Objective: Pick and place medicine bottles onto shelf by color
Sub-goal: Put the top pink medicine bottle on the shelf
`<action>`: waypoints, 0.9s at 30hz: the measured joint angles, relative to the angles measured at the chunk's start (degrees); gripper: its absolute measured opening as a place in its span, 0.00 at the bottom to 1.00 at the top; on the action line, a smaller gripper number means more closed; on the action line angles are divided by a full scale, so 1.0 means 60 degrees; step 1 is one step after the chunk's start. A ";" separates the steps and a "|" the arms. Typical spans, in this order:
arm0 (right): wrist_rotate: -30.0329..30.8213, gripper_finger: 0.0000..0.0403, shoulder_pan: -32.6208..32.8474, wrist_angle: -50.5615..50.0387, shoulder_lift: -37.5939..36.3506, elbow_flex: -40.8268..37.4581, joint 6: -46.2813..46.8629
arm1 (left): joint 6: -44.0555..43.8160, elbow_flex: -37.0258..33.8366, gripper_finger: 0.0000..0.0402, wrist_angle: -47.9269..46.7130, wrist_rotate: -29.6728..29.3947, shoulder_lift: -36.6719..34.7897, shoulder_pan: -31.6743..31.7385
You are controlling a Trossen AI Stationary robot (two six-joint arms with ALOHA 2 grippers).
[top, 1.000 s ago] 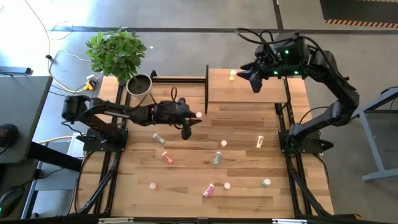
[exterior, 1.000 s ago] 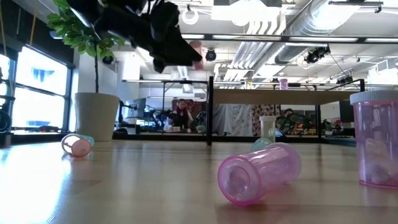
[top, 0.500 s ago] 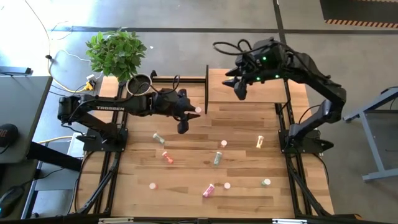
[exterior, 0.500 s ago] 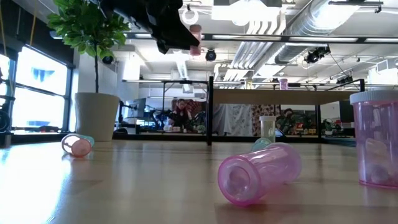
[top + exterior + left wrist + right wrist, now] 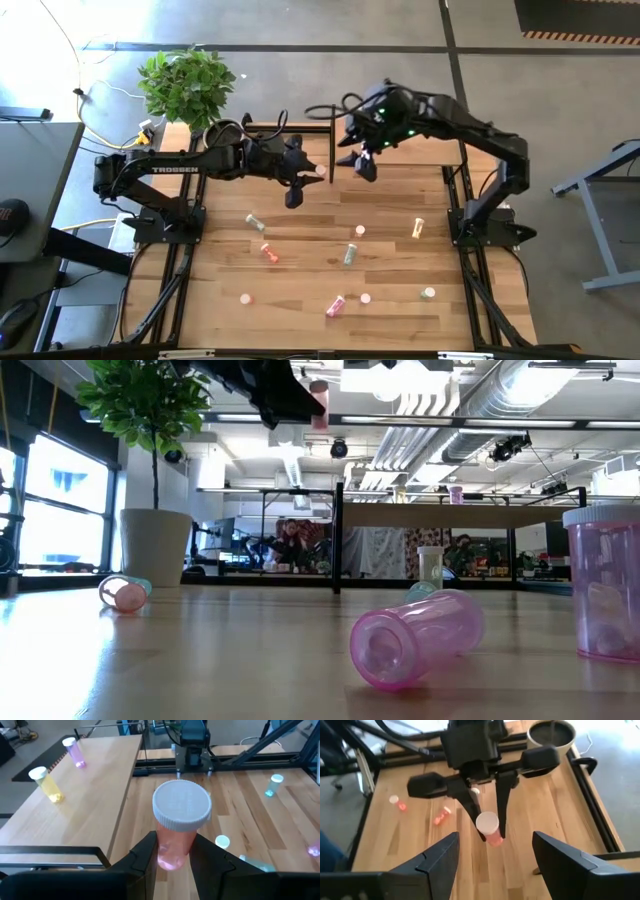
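My left gripper (image 5: 308, 176) is shut on an orange-red medicine bottle (image 5: 175, 842) with a white cap, held in the air just left of the shelf's black panel (image 5: 332, 140). My right gripper (image 5: 495, 865) is open and faces that bottle (image 5: 490, 830) from the shelf side, with a gap between them. The light-wood shelf (image 5: 85, 795) carries an upright pink bottle (image 5: 75, 752) and an upright yellow one (image 5: 47, 782). Several more bottles lie or stand on the tabletop (image 5: 300, 270). My left gripper pinches the bottle's lower body (image 5: 170, 857) between its two fingers, away from the cap. The fingers (image 5: 147, 857) come from the table's left, slanting a little down, and lie across the bottle. The bottle is lifted clear, with its cap end (image 5: 181, 806) pointing up.
A potted plant (image 5: 222, 136) stands at the far left, close behind my left arm. Loose bottles include a green one (image 5: 256, 222), an orange-red one (image 5: 268, 252), a yellow one (image 5: 418, 228) and a pink one (image 5: 336, 305). Black rails (image 5: 455, 190) run along both table sides.
My left gripper has risen and gone a little toward the shelf, carrying the orange-red bottle clear of the table. My right gripper has come from above the shelf toward the table's left and down, and now faces the held bottle.
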 joint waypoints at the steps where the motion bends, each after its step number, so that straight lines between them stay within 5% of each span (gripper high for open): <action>1: 0.0000 0.60 0.0046 0.0030 0.0107 0.0000 -0.0080 | 0.0000 0.0000 0.22 -0.0040 -0.0003 0.0010 0.0000; 27: 0.0157 0.55 0.0357 0.0499 0.1352 0.0000 -0.0319 | -0.0007 0.0004 0.22 0.0241 0.0114 0.0186 -0.0004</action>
